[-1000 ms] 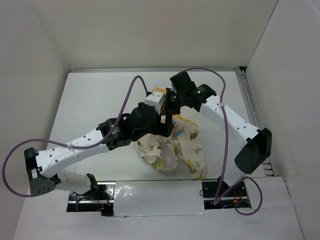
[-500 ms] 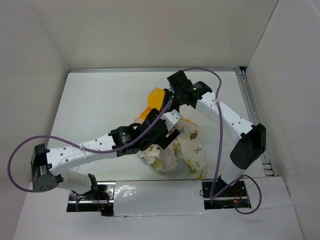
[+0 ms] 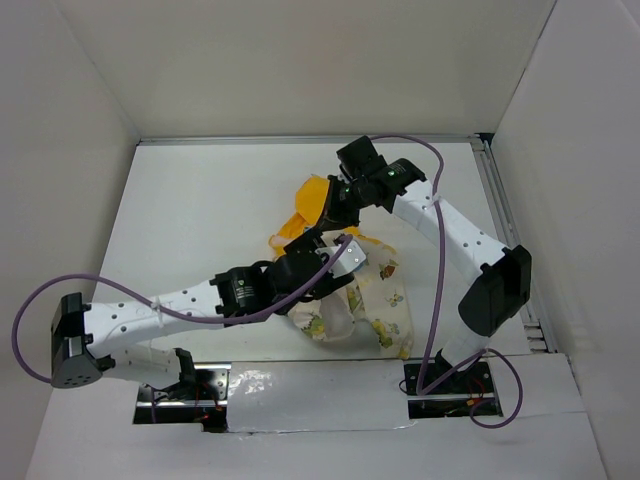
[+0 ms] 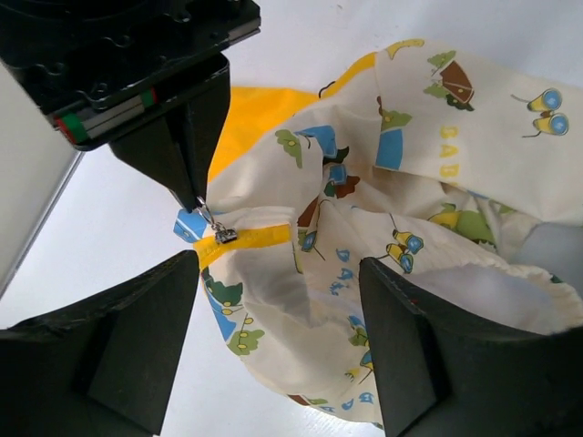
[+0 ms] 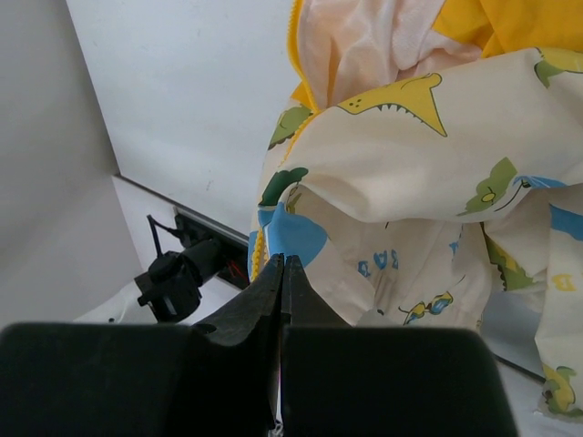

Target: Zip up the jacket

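The jacket lies bunched in the middle of the table, cream with cartoon prints, its yellow-orange hood at the far side. My right gripper is shut on the zipper pull and holds that edge up; in the left wrist view its fingertips pinch the pull just above the metal slider on the yellow zipper tape. My left gripper is open, and its fingers straddle a fold of the jacket without gripping it. In the right wrist view the shut right gripper sits by the yellow teeth.
White walls enclose the table on three sides. A metal rail runs along the right edge. Purple cables loop over both arms. The arm bases and black mounts stand at the near edge.
My left gripper has moved lower over the jacket. More of the orange hood has come into view. The right gripper has hardly moved.
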{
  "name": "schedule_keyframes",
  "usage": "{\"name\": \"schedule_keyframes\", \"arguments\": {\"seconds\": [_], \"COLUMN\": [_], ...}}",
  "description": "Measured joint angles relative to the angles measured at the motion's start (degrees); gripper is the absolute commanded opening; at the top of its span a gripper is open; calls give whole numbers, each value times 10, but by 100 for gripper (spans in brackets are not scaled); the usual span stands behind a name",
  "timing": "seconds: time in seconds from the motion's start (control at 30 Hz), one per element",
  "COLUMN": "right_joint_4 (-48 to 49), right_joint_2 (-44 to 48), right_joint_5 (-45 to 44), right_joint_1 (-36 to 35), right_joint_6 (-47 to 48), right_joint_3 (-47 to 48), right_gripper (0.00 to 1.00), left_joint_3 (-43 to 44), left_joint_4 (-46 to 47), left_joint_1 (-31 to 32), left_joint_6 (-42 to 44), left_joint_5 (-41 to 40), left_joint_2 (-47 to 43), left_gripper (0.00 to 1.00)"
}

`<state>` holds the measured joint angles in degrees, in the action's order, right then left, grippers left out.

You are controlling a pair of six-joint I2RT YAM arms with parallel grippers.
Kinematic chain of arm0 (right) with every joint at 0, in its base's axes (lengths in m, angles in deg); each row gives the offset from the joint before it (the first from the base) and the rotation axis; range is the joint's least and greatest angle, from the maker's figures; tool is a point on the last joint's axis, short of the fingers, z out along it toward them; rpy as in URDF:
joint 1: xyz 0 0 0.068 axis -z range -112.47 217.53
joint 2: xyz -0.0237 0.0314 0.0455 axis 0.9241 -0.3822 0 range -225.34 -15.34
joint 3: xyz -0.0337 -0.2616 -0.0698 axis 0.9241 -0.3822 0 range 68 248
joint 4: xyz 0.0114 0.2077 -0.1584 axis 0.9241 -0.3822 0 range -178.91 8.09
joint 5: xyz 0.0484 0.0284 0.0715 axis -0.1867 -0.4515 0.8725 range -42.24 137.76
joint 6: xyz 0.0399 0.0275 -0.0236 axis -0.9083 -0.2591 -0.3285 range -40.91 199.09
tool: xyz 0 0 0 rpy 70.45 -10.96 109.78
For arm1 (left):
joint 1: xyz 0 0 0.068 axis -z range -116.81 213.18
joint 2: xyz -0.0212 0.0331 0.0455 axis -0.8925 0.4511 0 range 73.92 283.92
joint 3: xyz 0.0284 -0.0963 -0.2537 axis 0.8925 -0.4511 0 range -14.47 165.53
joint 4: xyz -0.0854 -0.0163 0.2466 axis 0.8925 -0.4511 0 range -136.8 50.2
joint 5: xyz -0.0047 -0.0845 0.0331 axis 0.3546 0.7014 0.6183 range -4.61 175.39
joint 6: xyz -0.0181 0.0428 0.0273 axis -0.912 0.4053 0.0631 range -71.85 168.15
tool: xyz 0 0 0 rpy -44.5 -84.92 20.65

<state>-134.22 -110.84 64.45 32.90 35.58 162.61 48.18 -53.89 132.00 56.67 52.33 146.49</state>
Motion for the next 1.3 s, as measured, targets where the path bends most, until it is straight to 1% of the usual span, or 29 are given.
{"name": "schedule_keyframes", "arguments": {"seconds": [0.3,0.43,0.53,0.57,0.6,0.63,0.67,0.7,0.73,0.77,0.8,0.83,0.87,0.97,1.1,1.17,1.3], "right_joint_4": [0,0,0,0,0,0,0,0,0,0,0,-1,-2,-4,-4,5,16], "right_joint_2": [0,0,0,0,0,0,0,0,0,0,0,0,0,0,-1,0,11], "right_joint_5": [17,24,33,37,39,41,43,45,46,46,45,45,43,28,-19,-37,-61], "right_joint_1": [4,6,9,10,11,12,12,12,12,11,11,9,7,0,-23,-33,-52], "right_joint_6": [2,4,6,6,6,6,6,7,8,10,10,11,12,19,34,40,42], "right_joint_3": [0,0,0,0,0,0,0,0,0,0,0,0,0,0,3,0,-11], "right_gripper": [0,0,0,0,0,0,0,0,0,0,0,0,0,0,0,0,0], "left_joint_3": [0,0,0,0,0,0,0,0,-1,-2,-2,-4,-6,-9,-14,-24,-53], "left_joint_4": [-17,-28,-43,-48,-50,-50,-48,-46,-43,-35,-27,-13,1,22,23,21,12], "left_joint_1": [0,0,0,0,0,0,0,0,0,0,0,0,0,0,-2,-3,-8], "left_joint_6": [1,-6,-19,-26,-27,-29,-28,-25,-26,-22,-18,-8,2,19,22,21,18], "left_joint_5": [-13,-28,-39,-42,-43,-45,-46,-49,-50,-50,-50,-50,-50,-43,-24,-10,38], "left_joint_2": [18,26,36,38,38,38,38,38,38,37,37,37,37,37,25,6,-62], "left_gripper": [82,74,66,59,56,51,44,43,37,25,19,4,0,0,0,0,0]}}
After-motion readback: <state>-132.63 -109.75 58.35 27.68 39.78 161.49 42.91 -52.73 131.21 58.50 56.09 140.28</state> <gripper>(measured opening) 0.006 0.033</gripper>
